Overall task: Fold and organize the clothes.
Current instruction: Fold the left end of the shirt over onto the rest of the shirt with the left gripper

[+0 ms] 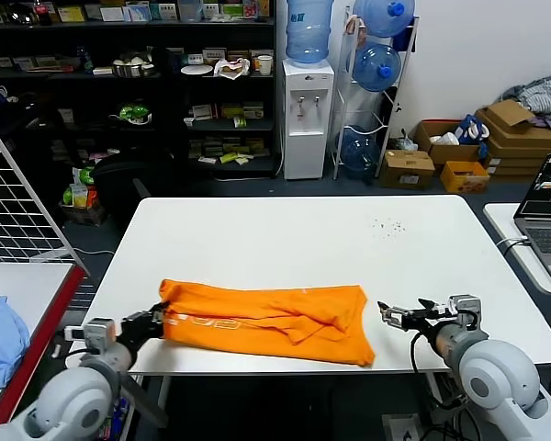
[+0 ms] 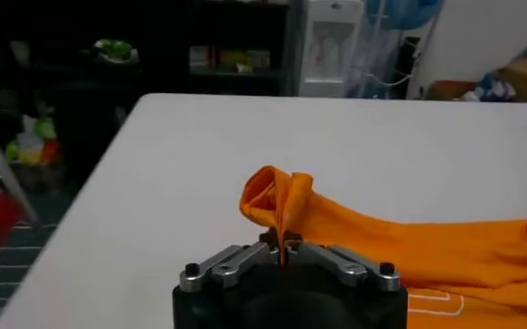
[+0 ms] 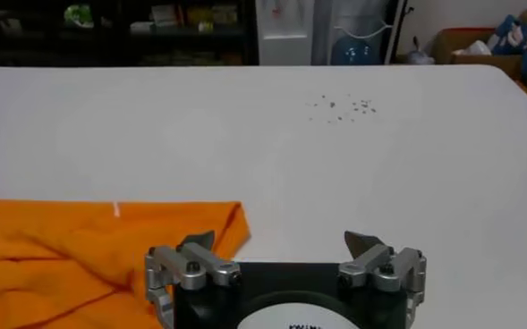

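Leftmost, a light blue garment (image 1: 0, 342) lay on a side surface beside the white desk (image 1: 285, 239), with dark shelving (image 1: 138, 83) and a water dispenser (image 1: 308, 115) behind and cardboard boxes (image 1: 496, 147) and a laptop (image 1: 549, 216) to the right. The orange T-shirt (image 1: 266, 322) lay crumpled along the desk's near edge. The left tool (image 1: 156, 320) reached in low from the near left corner, pressed together on the shirt's left end. The right tool (image 1: 399, 317) hovered just beside the shirt's right edge, spread wide and holding nothing. Only the left wrist view showed the cloth bunched upward (image 2: 276, 201) between the fingers; the head and right wrist views showed dark specks (image 3: 344, 105) clearly.
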Action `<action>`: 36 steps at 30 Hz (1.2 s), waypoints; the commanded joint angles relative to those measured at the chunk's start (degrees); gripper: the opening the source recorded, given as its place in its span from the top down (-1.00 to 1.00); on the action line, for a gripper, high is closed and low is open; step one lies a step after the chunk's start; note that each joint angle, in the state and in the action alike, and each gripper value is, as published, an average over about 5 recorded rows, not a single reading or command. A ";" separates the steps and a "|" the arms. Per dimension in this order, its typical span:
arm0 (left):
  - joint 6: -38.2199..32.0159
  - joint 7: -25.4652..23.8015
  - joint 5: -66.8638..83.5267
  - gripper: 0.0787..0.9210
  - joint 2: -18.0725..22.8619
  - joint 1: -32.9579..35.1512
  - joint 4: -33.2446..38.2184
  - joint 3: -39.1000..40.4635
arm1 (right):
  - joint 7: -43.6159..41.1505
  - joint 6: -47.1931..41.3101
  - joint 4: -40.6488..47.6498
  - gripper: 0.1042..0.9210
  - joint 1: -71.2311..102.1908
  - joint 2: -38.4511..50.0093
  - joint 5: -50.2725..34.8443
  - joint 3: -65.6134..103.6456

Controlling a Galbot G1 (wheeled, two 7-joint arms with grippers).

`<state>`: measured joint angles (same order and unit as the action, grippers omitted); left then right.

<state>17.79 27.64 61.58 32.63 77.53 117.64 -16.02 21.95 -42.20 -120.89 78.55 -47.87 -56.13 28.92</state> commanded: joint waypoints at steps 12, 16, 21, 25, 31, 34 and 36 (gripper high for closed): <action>0.47 1.59 7.63 0.91 -16.88 2.42 -11.43 -15.33 | -1.12 2.01 1.12 -1.00 -0.97 -1.58 3.33 -2.35; 1.29 3.99 10.80 0.91 -15.81 2.19 -5.93 -13.96 | -0.31 1.86 0.72 -1.00 -0.26 -2.10 3.98 -1.99; 3.96 11.12 20.99 0.91 -10.47 0.91 9.46 -8.23 | 0.95 1.58 0.41 -1.00 0.67 -3.03 4.68 -0.96; 4.86 13.70 26.77 0.91 -5.89 -3.48 19.32 0.95 | 1.61 1.51 0.35 -1.00 1.98 -4.00 5.29 0.37; 4.86 11.70 26.40 0.91 -0.71 -8.38 20.65 9.12 | 1.90 1.49 0.18 -1.00 4.08 -5.35 6.32 1.65; 4.72 11.11 25.61 0.91 1.75 -11.17 18.25 11.21 | 1.98 1.43 0.25 -1.00 4.12 -5.97 6.79 1.24; 4.52 11.03 25.15 0.91 3.33 -13.30 16.72 12.58 | 2.08 1.36 0.35 -1.00 3.82 -6.38 7.07 0.74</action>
<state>21.64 37.17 82.49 27.17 73.39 129.47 -15.43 23.45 -40.86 -120.67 81.30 -52.76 -50.10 29.43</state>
